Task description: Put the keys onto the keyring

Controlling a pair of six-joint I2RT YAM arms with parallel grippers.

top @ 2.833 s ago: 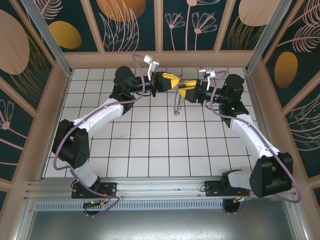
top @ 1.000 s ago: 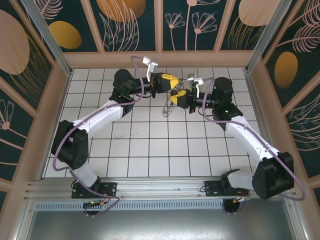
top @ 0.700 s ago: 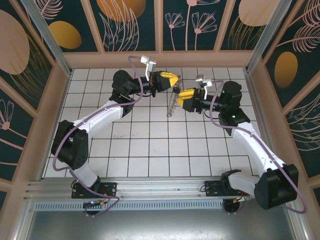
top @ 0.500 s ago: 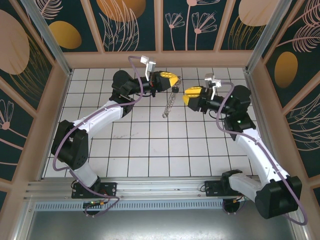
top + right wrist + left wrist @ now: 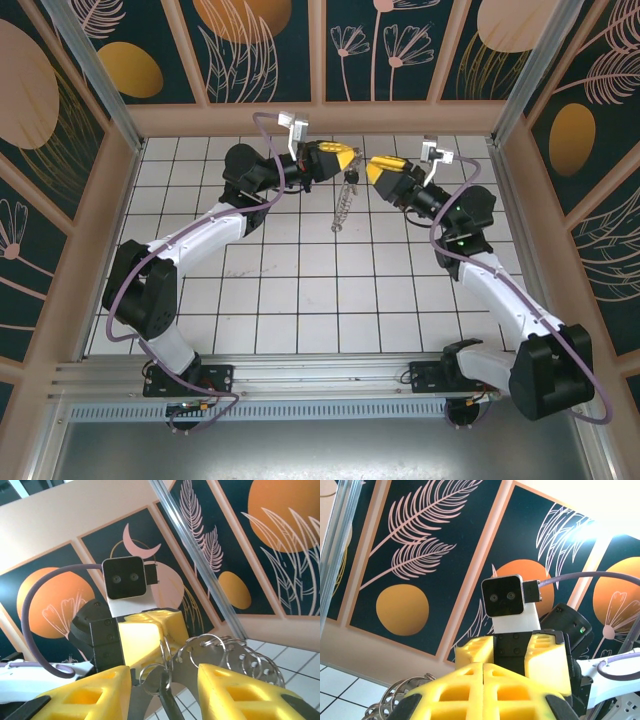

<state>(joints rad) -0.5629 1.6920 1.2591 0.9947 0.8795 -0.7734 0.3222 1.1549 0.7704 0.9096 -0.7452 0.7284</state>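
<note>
My left gripper (image 5: 338, 160) is shut on the top of the keyring (image 5: 342, 208), a silvery chain of small rings that hangs limp above the tiles. In the left wrist view its yellow fingers (image 5: 470, 690) are pressed together, with rings of the keyring (image 5: 395, 696) at the lower left. My right gripper (image 5: 380, 170) faces it from the right, open and holding nothing. In the right wrist view the right gripper (image 5: 165, 674) frames the keyring (image 5: 220, 650) and the left gripper (image 5: 150, 630). A dark narrow piece, apparently the key (image 5: 169, 702), hangs from a small ring between my fingers.
White tiled floor (image 5: 300, 290) lies below both raised arms, walled by decorated panels (image 5: 380, 50) on three sides. Purple cables (image 5: 270, 135) loop off both wrists. An aluminium rail (image 5: 320, 375) runs along the near edge by the arm bases.
The right gripper opened, drew back to the right away from the keyring, then rose and returned close to the left gripper. The keyring swung and now hangs from the left gripper alone.
</note>
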